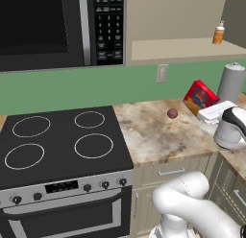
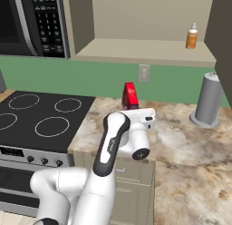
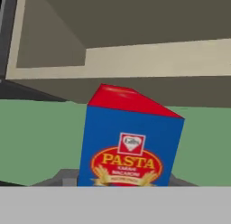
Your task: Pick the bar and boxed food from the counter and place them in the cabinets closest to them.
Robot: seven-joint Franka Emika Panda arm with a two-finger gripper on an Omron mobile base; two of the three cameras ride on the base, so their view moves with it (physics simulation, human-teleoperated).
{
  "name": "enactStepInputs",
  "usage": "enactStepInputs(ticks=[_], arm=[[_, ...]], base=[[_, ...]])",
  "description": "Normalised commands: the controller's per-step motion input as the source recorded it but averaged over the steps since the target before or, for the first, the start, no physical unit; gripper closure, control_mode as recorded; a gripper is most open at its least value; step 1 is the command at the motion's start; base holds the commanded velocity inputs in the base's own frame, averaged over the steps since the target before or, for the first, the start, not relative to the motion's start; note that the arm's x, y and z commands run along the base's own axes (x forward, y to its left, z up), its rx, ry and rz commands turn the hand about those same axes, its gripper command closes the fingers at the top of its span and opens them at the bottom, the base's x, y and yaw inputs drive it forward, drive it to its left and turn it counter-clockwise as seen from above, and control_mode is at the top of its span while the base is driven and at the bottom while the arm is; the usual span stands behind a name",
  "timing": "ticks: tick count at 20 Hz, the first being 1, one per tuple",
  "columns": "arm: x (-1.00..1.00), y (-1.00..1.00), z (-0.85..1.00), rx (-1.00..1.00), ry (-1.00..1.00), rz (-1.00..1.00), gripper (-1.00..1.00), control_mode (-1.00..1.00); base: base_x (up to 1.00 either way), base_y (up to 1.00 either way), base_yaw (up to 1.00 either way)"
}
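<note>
Pasta box [image 3: 131, 146] is right in my face here, standing between my fingers with its blue label toward my palm and the red top edge tipped a bit. From the side it looks lifted just off the counter [image 1: 153, 131], tilted, with my gripper [image 2: 136, 111] closed in on its lower part. I can't actually see my pads touching the cardboard, but the jaws are narrowed to about box width and the box sits right between them, so I'd call it held.

So the job now, as I read it, is getting this thing up into the open cabinet [image 2: 136, 49] straight above and ahead of me. My plan would be: lift straight up first, so the bottom corner clears the stone, then push forward over the shelf lip. The box is tall and I've got it low down, so it could pivot in my grip if I swing fast. Slow and level. I'd also watch the underside of the shelf edge, since it hangs out toward me.

Cabinet contents: the open shelf is mostly bare, with one orange bottle [image 2: 192, 36] with a white cap standing off toward my right. Plenty of room near the middle, well apart from the bottle. Can't spot the bar anywhere near my fingers.
</note>
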Motion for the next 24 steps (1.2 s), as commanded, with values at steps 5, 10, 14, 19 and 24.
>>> enactStepInputs(ticks=[5,10,14,19,24], arm=[[0.00,0.27,0.62,-0.05,0.00,-0.19,1.00,-1.00],[-0.07,0.21,0.60,-0.05,0.06,-0.18,1.00,-1.00],[-0.02,0.02,0.10,-0.01,0.03,-0.07,1.00,-1.00],[-0.22,-0.01,0.22,0.01,0.00,0.00,1.00,-1.00],[-0.44,-0.01,0.66,0.05,0.00,-0.02,1.00,-1.00]], base=[[0.00,0.00,0.00],[0.00,0.00,0.00],[0.00,0.00,0.00],[0.00,0.00,0.00],[0.00,0.00,0.00]])
